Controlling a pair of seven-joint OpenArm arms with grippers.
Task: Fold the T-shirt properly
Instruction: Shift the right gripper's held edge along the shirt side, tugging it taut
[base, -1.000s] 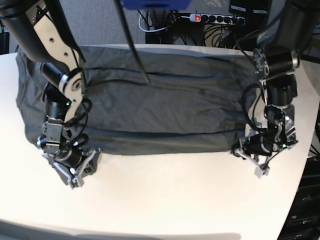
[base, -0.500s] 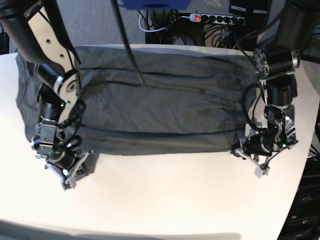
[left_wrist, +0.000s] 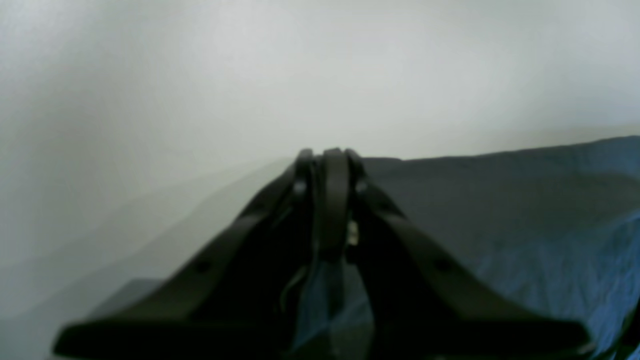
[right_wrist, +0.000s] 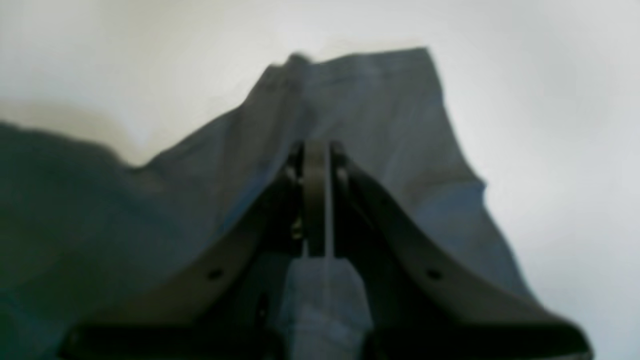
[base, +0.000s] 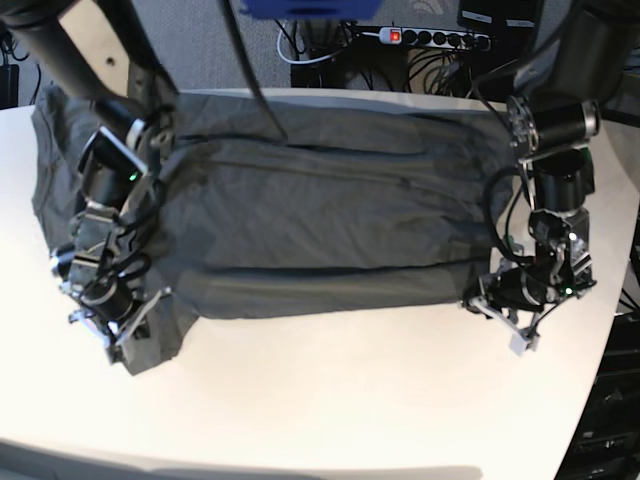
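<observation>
One T-shirt (base: 320, 215), dark grey, lies spread across the white table (base: 350, 400), long side running left to right in the base view, its far edge near the table's back edge. Long creases run along its length. Its near-left corner hangs out past the rest as a flap beside the right gripper.

Two arms, two grippers. Right gripper (base: 118, 335), at the base view's left, is clamped on the near-left corner of the shirt; the wrist view shows its jaws closed with grey cloth (right_wrist: 325, 295) caught between them and more fabric draped ahead. Left gripper (base: 513, 322), at the base view's right, sits low at the near-right corner. Its wrist view shows the jaws closed at the tip (left_wrist: 327, 165), with a strip of fabric visible between the jaw arms lower down; grasping the shirt edge.

One power strip (base: 430, 38) with a red switch lies behind the table among cables.

Against 0.5 s ago: the right gripper has shifted left and away from the near edge, and the near-left corner has been drawn outward with it into a flap. The left gripper and the right end of the shirt are unchanged.
</observation>
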